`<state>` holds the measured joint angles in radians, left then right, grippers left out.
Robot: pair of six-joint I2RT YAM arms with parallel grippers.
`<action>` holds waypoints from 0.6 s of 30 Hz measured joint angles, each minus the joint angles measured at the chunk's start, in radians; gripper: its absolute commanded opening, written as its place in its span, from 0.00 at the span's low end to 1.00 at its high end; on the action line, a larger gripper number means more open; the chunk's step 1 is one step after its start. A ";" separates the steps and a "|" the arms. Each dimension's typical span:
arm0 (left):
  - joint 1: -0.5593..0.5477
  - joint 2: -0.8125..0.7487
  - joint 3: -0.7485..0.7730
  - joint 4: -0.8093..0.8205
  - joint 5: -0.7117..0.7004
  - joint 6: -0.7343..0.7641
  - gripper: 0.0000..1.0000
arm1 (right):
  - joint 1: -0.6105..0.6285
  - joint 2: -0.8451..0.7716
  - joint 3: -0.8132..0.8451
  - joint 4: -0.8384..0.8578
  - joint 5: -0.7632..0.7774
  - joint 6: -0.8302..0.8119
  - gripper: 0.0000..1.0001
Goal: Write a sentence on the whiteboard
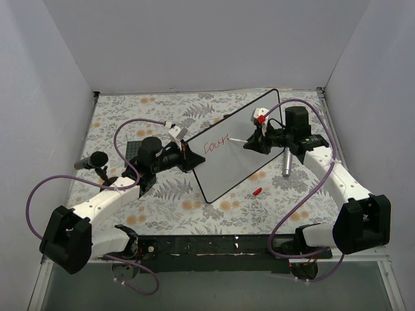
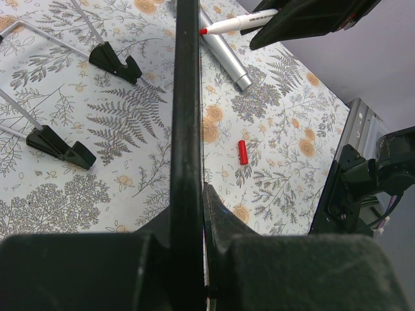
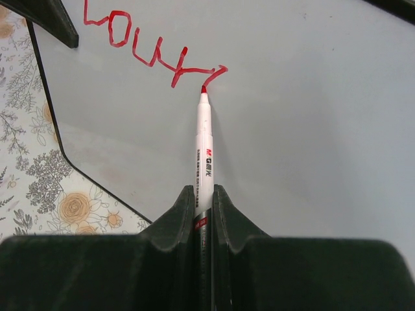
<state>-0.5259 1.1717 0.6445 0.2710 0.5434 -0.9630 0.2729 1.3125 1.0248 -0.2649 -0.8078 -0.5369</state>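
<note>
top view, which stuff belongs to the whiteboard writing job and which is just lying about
In the job: whiteboard, red writing, red-tipped marker in the right gripper, left gripper clamping the board's edge.
Lying about: small red cap, silver cylinder, black cylinder at the left.

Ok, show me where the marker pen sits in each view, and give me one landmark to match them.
Top external: marker just right of centre, over the whiteboard.
Left wrist: marker at the top edge, right of the whiteboard's black rim.
Right wrist: marker at centre, tip up at the red writing.
Shared landmark: the whiteboard.
</note>
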 measured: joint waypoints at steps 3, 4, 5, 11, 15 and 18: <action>0.000 0.000 0.000 0.000 0.000 0.000 0.00 | 0.000 0.001 0.000 -0.010 0.002 -0.011 0.01; 0.000 0.000 0.000 0.000 0.000 0.000 0.00 | 0.000 0.001 0.000 -0.013 0.004 -0.013 0.01; 0.000 0.000 0.000 0.000 0.000 0.000 0.00 | 0.000 0.001 0.000 -0.018 0.006 -0.016 0.01; 0.000 0.000 0.000 0.000 0.000 0.000 0.00 | -0.003 0.001 0.000 -0.023 0.017 -0.016 0.01; 0.000 0.000 0.000 0.000 0.000 -0.001 0.00 | -0.007 0.000 0.000 -0.023 0.020 -0.012 0.01; 0.000 0.000 0.000 0.000 -0.001 -0.001 0.00 | -0.011 0.000 0.000 -0.021 0.021 -0.006 0.01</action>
<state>-0.5255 1.1717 0.6445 0.2707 0.5426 -0.9638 0.2619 1.3125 1.0248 -0.2863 -0.7864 -0.5426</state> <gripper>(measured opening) 0.033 0.165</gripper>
